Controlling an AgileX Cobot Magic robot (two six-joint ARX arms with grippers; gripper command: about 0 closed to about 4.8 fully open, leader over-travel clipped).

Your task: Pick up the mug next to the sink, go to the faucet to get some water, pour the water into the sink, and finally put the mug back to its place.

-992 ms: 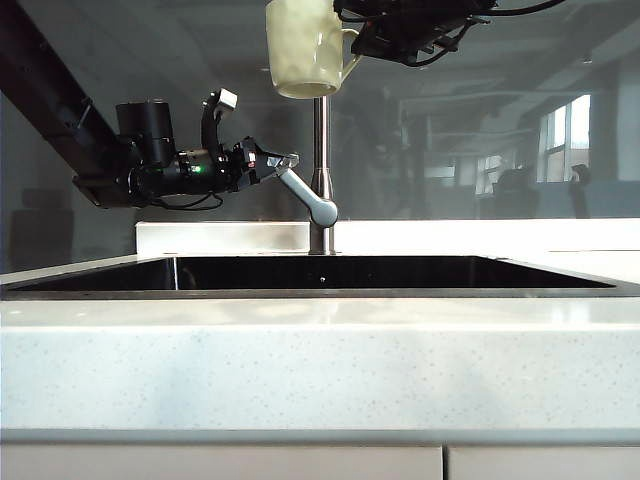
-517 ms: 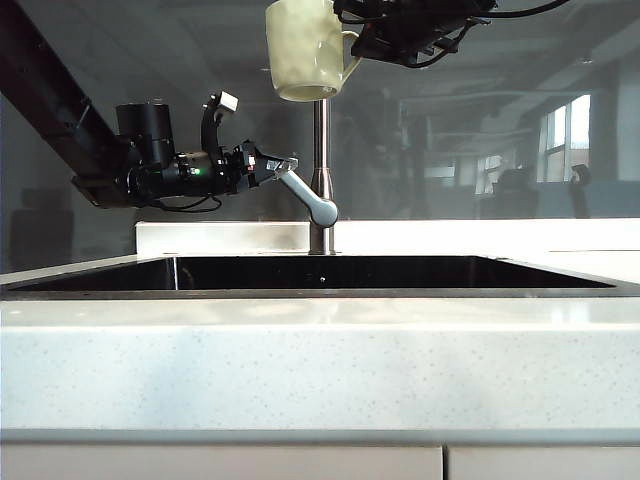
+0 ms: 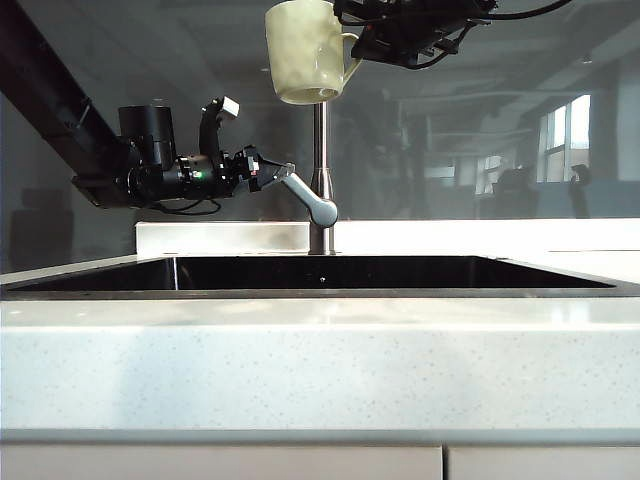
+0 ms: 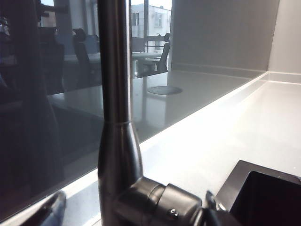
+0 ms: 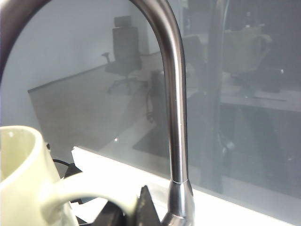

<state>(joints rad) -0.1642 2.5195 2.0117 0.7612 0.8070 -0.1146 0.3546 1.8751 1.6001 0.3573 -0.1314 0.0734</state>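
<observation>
Mug: I see the mug (image 3: 303, 52) as a pale cream-green ceramic cylinder with a dimpled, wavy skin. It hangs high up, tilted, its mouth facing up. In the right wrist view its rim and looped handle (image 5: 84, 190) show just beside the fingers.

Faucet: the faucet (image 3: 321, 170) is a slim brushed-steel tube rising from the back ledge. Its curved top (image 5: 160, 28) arcs over the mug in the right wrist view. A short angled lever (image 3: 306, 198) sticks out low on its side, toward my left arm.

Sink: the sink (image 3: 330, 272) is a wide, glossy black basin below both sets of fingers, with a thin dark rim. The speckled white tabletop (image 3: 320, 370) surrounds it.

In the way: the faucet tube stands just behind the mug, and the mug's lower rim overlaps it in the exterior view.

Left gripper: the left gripper (image 3: 270, 170) sits level at the free end of the lever. Its fingers are spread wide about the lever tip; I cannot tell whether they touch it.

Right gripper: the right gripper (image 3: 358, 45) is at the top of the scene, its fingers (image 5: 143, 207) clamped on the mug's handle and carrying the mug.
</observation>
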